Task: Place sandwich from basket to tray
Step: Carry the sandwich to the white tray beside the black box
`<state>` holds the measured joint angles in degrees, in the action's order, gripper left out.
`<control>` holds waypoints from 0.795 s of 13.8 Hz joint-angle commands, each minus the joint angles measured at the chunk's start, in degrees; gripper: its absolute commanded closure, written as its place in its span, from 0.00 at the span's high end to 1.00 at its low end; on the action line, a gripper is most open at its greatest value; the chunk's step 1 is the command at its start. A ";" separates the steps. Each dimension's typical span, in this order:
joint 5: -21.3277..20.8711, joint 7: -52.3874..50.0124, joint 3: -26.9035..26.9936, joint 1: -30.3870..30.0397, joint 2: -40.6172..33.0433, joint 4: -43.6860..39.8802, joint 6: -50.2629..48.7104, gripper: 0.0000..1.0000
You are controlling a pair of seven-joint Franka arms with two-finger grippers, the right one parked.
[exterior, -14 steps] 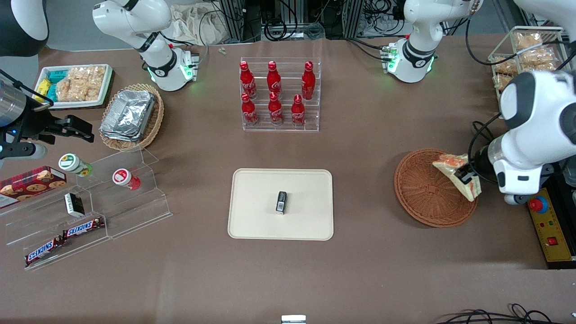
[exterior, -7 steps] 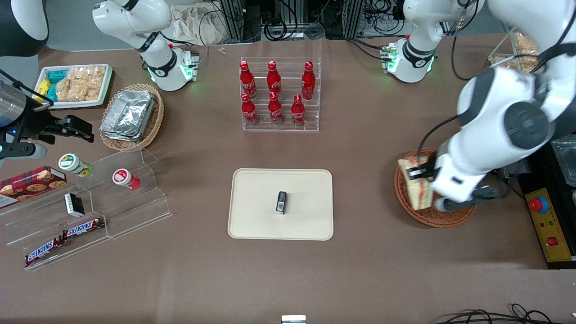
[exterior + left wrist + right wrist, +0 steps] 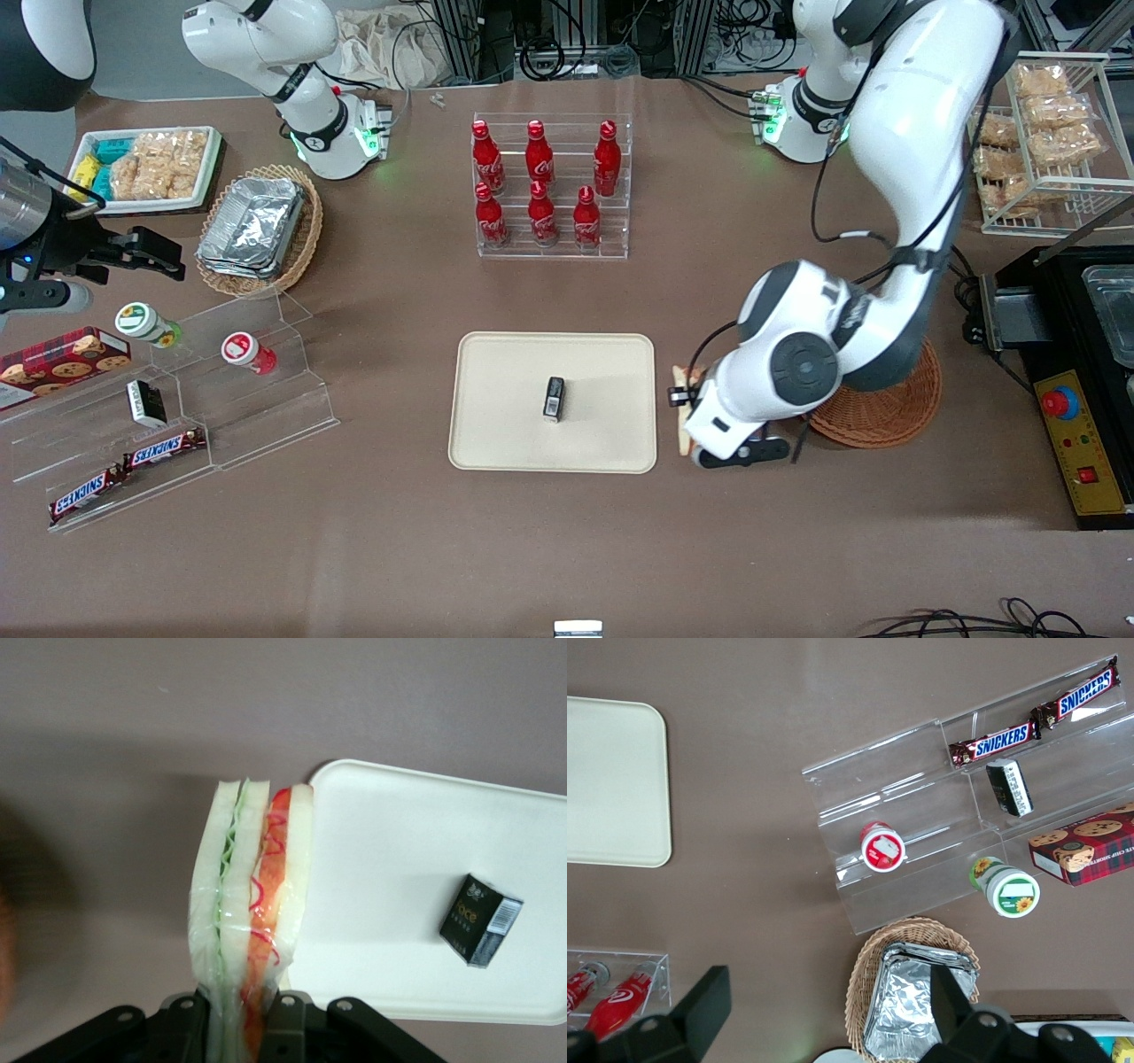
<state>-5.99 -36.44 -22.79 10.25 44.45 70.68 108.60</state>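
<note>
My left gripper hangs above the table between the reddish-brown wicker basket and the cream tray, just off the tray's edge. It is shut on the sandwich, a plastic-wrapped wedge of white bread with green and red-orange filling, held upright on its cut edge. In the front view only a sliver of the sandwich shows under the wrist. In the left wrist view the gripper clamps the wedge's lower end, with the tray's rounded corner beside it. The arm hides much of the basket.
A small black box lies in the middle of the tray, the box also showing in the wrist view. A bottle rack stands farther from the camera. A control box with a red button sits beside the basket.
The left arm has lifted the sandwich out of the basket and carried it sideways to the tray's edge. The basket and tray have not moved.
</note>
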 commanded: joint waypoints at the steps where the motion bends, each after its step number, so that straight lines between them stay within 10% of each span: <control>1: -2.88 -3.37 0.29 3.80 4.14 -3.53 1.87 0.00; 7: -3.23 -3.82 0.29 6.97 7.75 -2.83 3.82 0.04; 8: -3.41 -3.82 0.29 6.97 8.02 -2.74 4.86 0.30; 9: -3.59 -3.82 0.37 7.06 8.11 -1.78 6.09 0.99; 11: -6.82 -4.17 0.38 7.06 7.76 0.15 8.47 1.00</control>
<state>-10.23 -39.87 -22.79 16.59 52.15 70.38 115.37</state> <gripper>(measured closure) 0.674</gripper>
